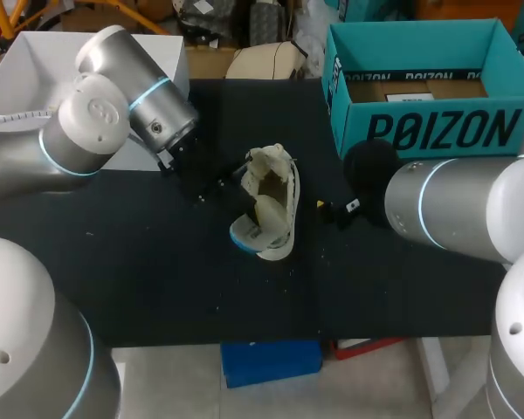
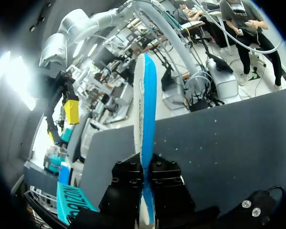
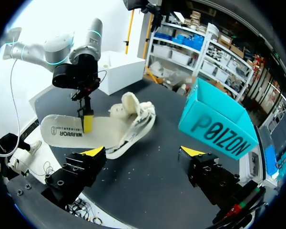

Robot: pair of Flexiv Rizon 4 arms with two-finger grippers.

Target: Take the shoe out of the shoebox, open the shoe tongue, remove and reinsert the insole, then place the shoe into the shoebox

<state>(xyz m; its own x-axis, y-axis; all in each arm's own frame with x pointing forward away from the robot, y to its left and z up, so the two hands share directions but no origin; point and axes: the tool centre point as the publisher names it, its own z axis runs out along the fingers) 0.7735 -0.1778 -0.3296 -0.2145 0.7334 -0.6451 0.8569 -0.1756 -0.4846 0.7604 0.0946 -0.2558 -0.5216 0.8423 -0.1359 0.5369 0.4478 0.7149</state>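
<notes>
left fingers (image 3: 87,121) pinched on insole (image 3: 62,130) | right fingers (image 3: 93,152) wide apart

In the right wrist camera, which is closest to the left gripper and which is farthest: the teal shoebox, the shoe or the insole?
1. insole: right in the left gripper, pinched between its fingers.
2. shoe: upright beside the insole, towards the box.
3. teal shoebox: across the table, past the shoe.
</notes>
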